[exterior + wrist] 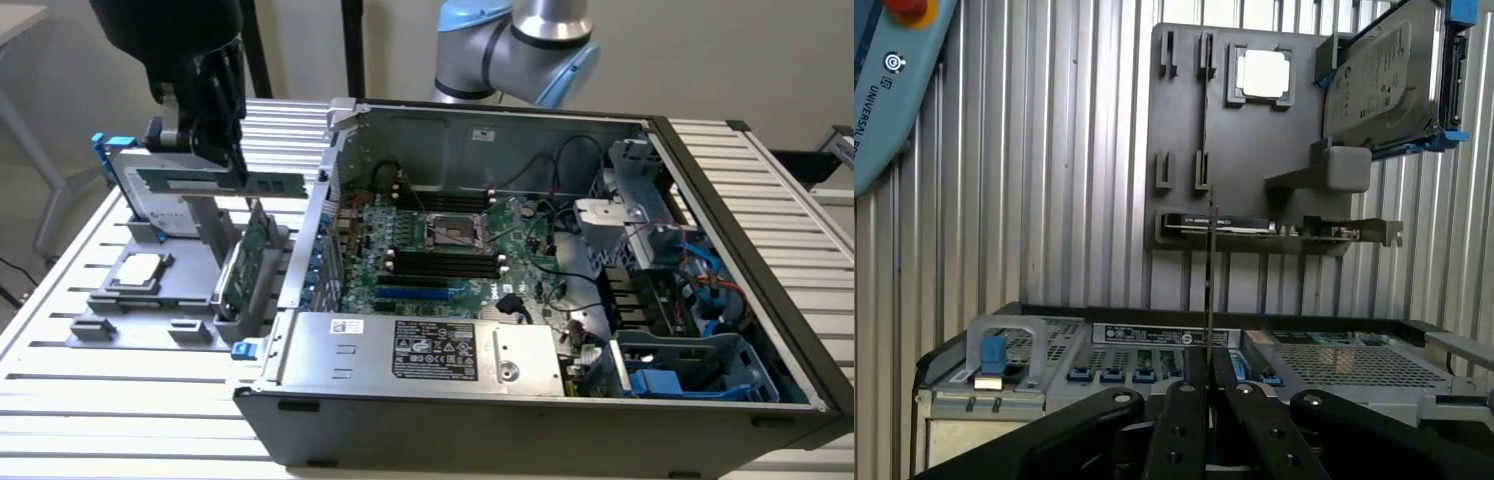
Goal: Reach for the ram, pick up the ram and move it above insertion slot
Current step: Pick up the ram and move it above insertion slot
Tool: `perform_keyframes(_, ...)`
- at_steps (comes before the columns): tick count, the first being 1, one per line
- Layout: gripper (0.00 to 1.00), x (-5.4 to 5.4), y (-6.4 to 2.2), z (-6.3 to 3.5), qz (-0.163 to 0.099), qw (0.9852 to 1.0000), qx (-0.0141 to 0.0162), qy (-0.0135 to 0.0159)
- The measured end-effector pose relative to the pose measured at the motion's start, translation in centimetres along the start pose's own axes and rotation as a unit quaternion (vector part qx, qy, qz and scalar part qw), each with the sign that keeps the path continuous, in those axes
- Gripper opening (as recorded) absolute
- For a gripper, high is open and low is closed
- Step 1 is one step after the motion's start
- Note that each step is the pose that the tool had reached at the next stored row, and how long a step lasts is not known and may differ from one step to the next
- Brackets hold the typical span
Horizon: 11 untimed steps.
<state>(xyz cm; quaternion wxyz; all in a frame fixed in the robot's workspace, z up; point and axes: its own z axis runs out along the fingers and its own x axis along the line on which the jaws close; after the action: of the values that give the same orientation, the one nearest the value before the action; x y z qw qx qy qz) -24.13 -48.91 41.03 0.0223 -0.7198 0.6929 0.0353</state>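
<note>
1. Green and thin, the ram (243, 183) hangs clear of the grey holder (174, 290), clamped between the black jaws (220, 165), which grip it at its upper long edge near the middle.
2. Its long axis runs level, reaching away from the jaws toward the open computer case (534, 270). In the wrist view the ram (1210, 280) shows edge-on as a thin line running straight out from between the two fingers (1179, 420), so the jaws are together on it and hold it square.
3. Below the jaws, on the holder, stand a broader green card (247, 270) on edge, a square chip (139, 270) lying flat, and a silver hard drive (167, 205) with blue rails, tilted just behind the ram.
4. The dark memory slots (441, 265) on the motherboard (441, 250) lie well apart from the jaws, inside the case, past its near side wall.
5. As a judgement, the pickup looks done: the ram touches nothing but the jaws. It is not above the slots; the case wall stands between.
6. Holder and case both sit on the slatted metal table (80, 400).
</note>
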Motion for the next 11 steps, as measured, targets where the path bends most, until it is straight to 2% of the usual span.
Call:
perform_keyframes(3,0.13,0.1,-1.40,-0.03,0.000,1.0000,0.0001,-0.0040)
perform_keyframes(6,0.13,0.1,-2.75,-0.05,0.000,1.0000,0.0003,-0.0064)
perform_keyframes(11,0.13,0.2,-5.03,-0.09,0.000,1.0000,0.0002,-0.0076)
